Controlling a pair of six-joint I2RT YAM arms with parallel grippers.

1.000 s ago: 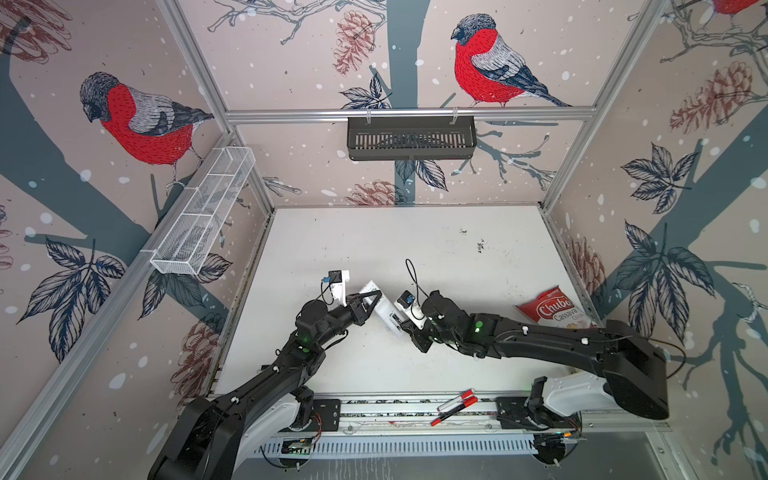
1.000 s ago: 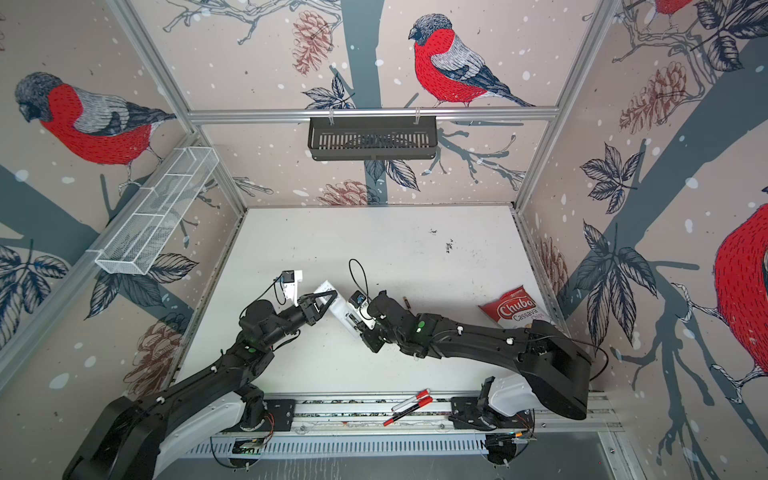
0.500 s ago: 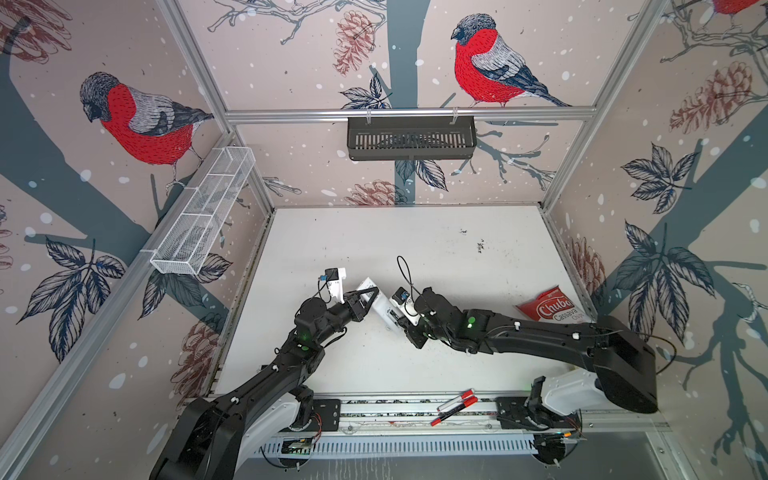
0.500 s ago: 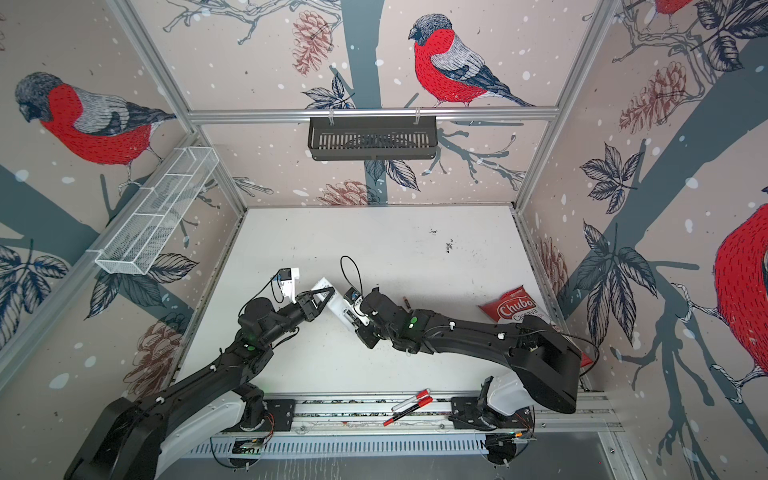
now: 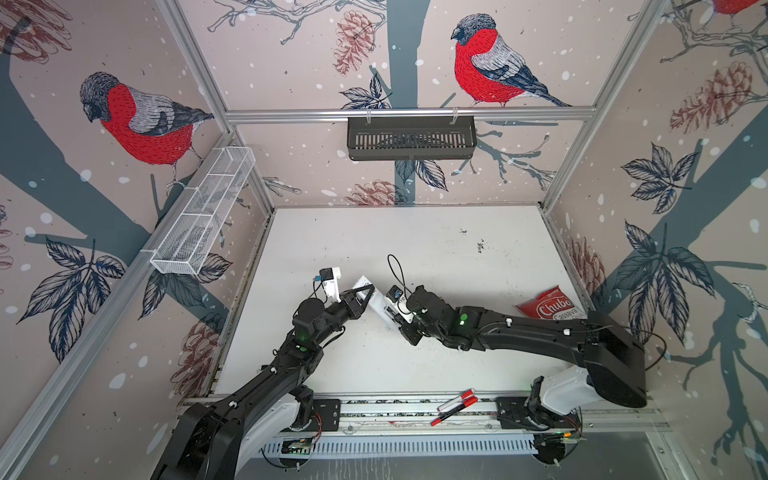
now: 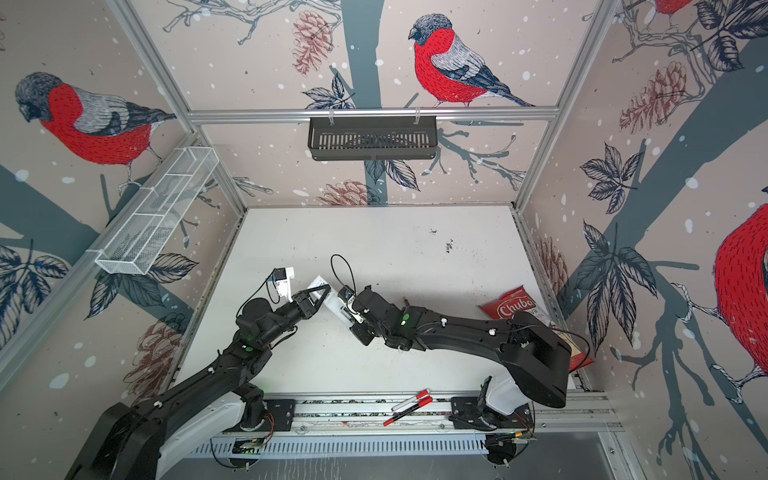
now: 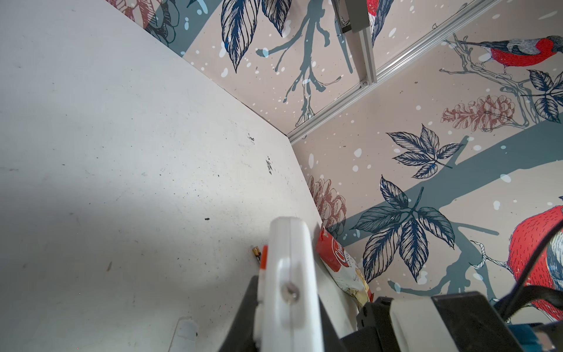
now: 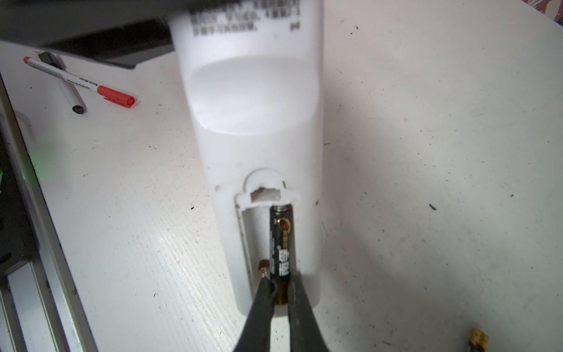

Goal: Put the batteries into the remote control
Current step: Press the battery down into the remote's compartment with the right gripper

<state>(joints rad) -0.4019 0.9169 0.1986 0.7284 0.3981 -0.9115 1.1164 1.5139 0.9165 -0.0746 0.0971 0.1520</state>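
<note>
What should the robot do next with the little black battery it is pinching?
Probably press the held end of the thin black battery down into the open bay of the long white remote control. Its far end meets the spring, but the right gripper pinches the near end, which seems unseated.

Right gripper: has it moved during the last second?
Yes. In both top views the right gripper, fingers pinching a battery at the remote control, has shifted left, away from the red snack bag.
</note>
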